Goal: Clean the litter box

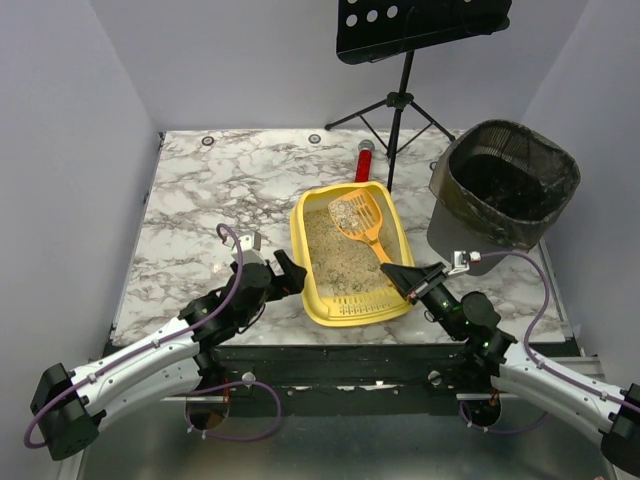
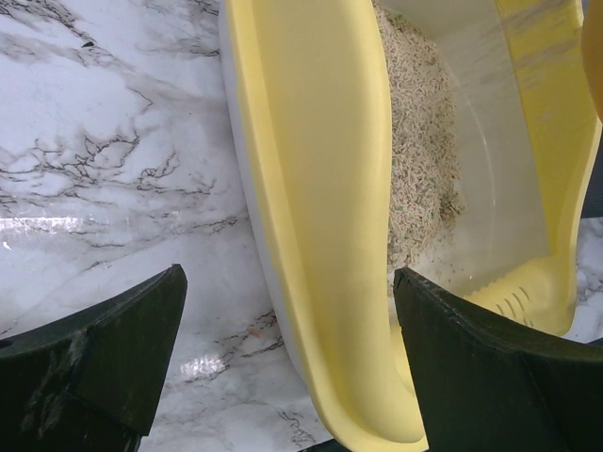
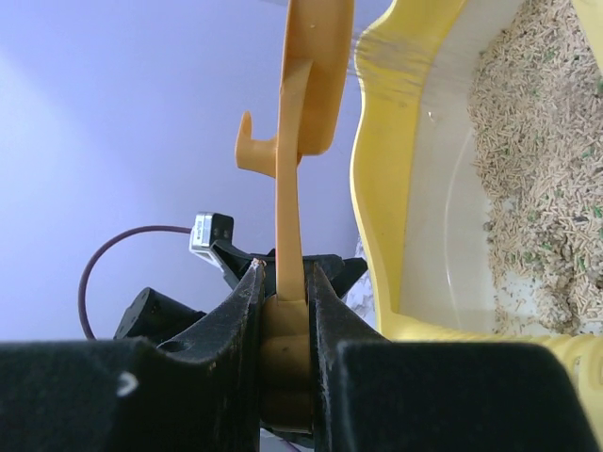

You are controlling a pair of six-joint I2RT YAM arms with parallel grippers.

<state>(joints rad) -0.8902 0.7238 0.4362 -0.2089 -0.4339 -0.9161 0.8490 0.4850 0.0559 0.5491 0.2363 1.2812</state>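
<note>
Looking from above, I see the litter box on the marble table, a little right of the middle and close to the near edge. Its ridged lip is toward the arms, and beige litter covers the floor.

My right gripper is at the near right corner of the box. In the right wrist view its fingers are pressed on both sides of the handle of the orange scoop, so they pinch it firmly. From above, the scoop goes from this gripper toward the far end of the box, with its slotted head over the litter. The head seems to carry some pale grains, but the picture is too coarse for me to be sure.

My left gripper is at the near left side of the box. In the left wrist view its fingers are spread wide, with the yellow left wall between them: one finger is over the marble outside, the other over the inside. I cannot tell if either finger touches the wall.

A black mesh bin stands at the far right of the box.
</note>
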